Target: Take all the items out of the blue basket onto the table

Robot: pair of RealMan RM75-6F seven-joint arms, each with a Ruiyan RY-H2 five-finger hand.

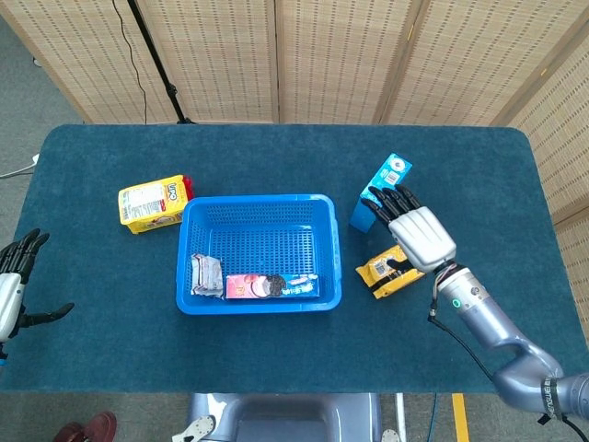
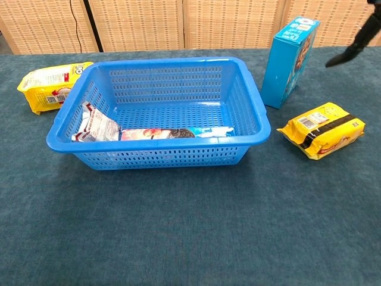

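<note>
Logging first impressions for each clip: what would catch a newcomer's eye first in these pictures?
The blue basket at mid-table, with a small silver packet and a long cookie pack lying along its near wall. To its right, the right hand hovers with fingers spread above a yellow snack bag lying on the table near an upright blue box.

Two packets (image 2: 149, 133) lie in the basket (image 2: 256, 113); a box (image 2: 290, 62) and pouch (image 2: 321, 130) sit right of it, another pouch (image 2: 50, 83) left.

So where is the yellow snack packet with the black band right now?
The yellow snack packet lies flat on the table, just right of the blue basket and in front of the upright blue box; the right hand hovers open above it.
</note>
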